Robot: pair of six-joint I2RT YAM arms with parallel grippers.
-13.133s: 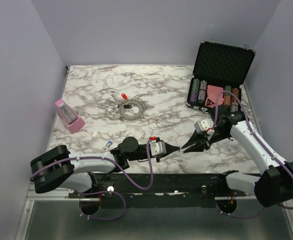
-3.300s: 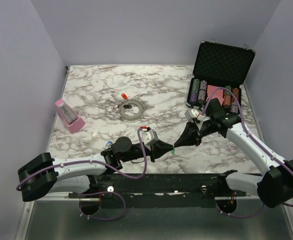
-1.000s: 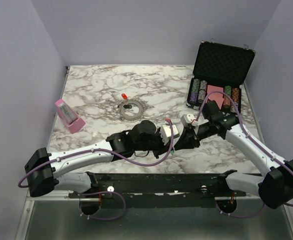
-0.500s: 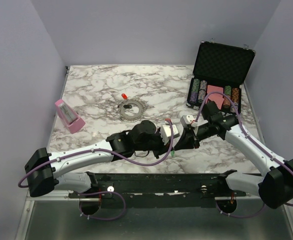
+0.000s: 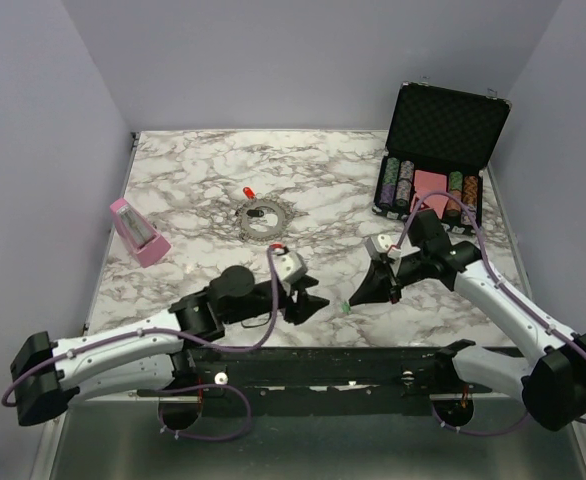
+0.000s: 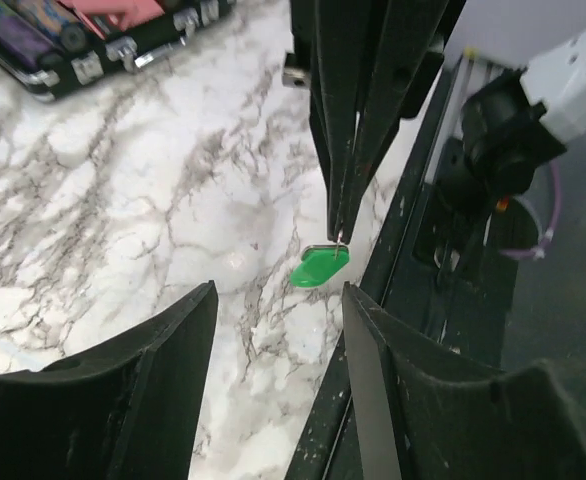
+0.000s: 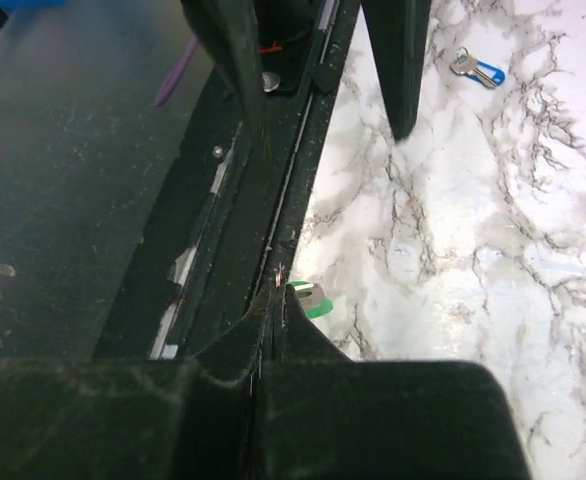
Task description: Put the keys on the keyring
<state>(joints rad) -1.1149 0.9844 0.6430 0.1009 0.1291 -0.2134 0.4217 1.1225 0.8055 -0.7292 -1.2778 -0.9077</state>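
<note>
Top external view: half a second back the left gripper (image 5: 308, 300) sat nose to nose with the right gripper (image 5: 353, 298). It has since drawn back toward its base, and its jaws are spread and empty. The right gripper's fingers are pressed together, pinching the metal end of the green key (image 6: 320, 268) at their very tips, near the front edge of the marble table (image 5: 193, 170). The keyring (image 5: 261, 220) lies unmoved at mid-table, with the red key (image 5: 247, 192) just beyond it. A dark mark on the pink card (image 5: 428, 183) (in the open chip case (image 5: 443, 120)) is too small to read.
</note>
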